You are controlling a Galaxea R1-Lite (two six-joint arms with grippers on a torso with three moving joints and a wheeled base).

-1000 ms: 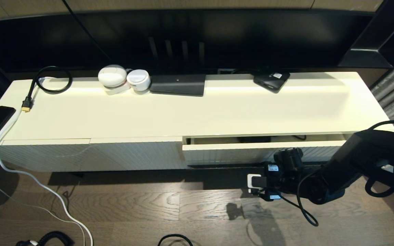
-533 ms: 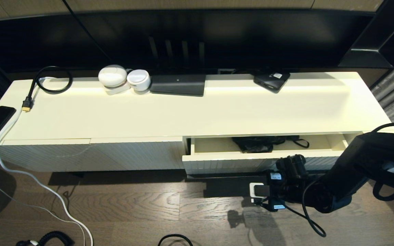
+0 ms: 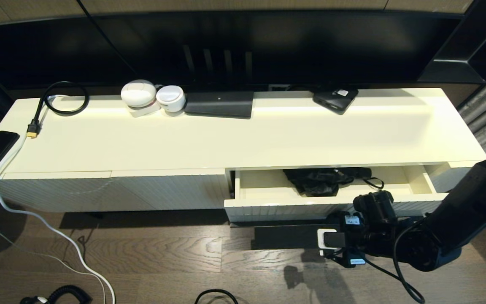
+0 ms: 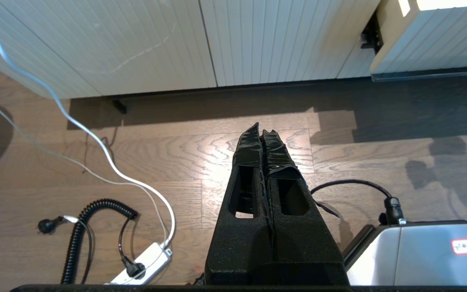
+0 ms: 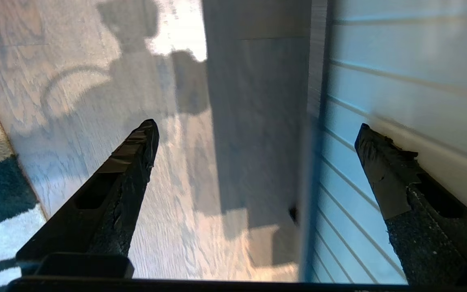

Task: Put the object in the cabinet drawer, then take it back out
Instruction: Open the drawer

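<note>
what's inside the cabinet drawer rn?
The cabinet drawer is part open: a crumpled black object with a thin black cord lies at its back edge. The cabinet top hides the rest.

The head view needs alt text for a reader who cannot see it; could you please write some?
The cabinet drawer stands partly open on the right of a long cream cabinet, with a black bundled object lying inside. The right end effector sits low before the drawer front, above the wooden floor.
</note>
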